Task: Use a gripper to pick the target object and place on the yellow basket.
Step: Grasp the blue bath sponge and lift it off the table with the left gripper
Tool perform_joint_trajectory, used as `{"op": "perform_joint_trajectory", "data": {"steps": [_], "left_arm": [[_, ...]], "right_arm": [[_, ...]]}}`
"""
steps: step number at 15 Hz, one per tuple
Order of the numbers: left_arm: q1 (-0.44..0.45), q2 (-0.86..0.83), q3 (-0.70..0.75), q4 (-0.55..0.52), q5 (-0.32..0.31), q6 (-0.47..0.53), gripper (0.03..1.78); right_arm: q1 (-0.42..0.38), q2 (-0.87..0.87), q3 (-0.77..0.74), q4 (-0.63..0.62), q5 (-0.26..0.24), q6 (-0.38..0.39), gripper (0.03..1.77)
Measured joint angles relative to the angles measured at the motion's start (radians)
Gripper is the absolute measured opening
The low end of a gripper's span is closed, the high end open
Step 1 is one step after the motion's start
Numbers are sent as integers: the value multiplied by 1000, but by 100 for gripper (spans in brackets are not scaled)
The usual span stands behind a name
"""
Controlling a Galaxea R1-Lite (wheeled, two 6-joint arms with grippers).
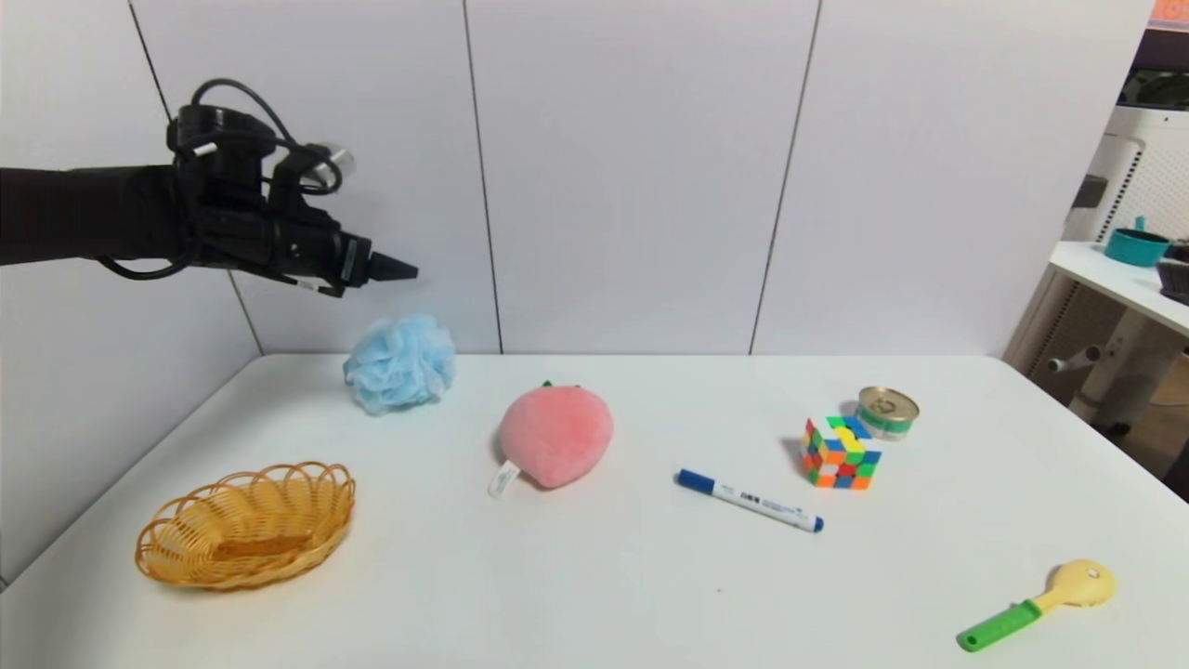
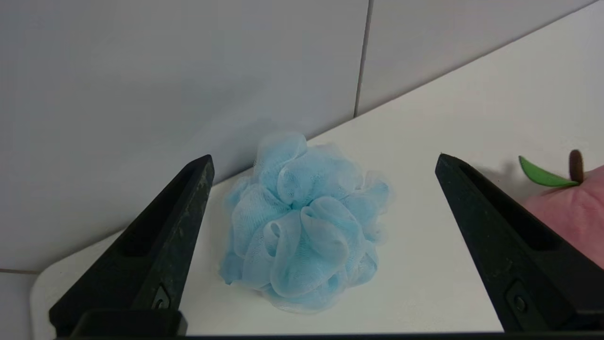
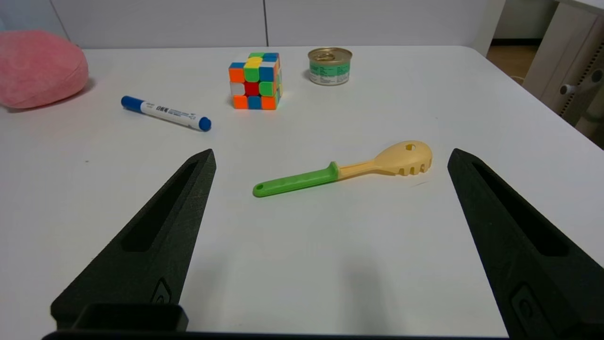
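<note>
The light blue mesh bath pouf [image 1: 400, 362] rests on the white table near the back left corner, close to the wall. My left gripper [image 1: 395, 269] hovers above it and slightly to the left, open and empty. In the left wrist view the pouf [image 2: 304, 222] lies between and beyond the two spread black fingers [image 2: 160, 236], untouched. The yellow wicker basket [image 1: 247, 525] stands empty at the front left of the table. My right gripper [image 3: 330, 160] is open over the front right of the table; it does not show in the head view.
A pink plush peach [image 1: 555, 435] lies right of the pouf. Further right lie a blue marker [image 1: 749, 500], a colour cube [image 1: 842, 452], a small tin [image 1: 887, 411] and a green-handled yellow spoon [image 1: 1038, 604]. The wall runs close behind the pouf.
</note>
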Motion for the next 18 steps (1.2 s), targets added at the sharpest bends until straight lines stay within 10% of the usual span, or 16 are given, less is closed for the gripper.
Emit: {"op": "perform_joint_trajectory", "data": {"steps": [18], "left_arm": [[1, 278, 1, -40, -49, -83, 169]], "right_arm": [[0, 0, 0, 0, 0, 0, 170]]}}
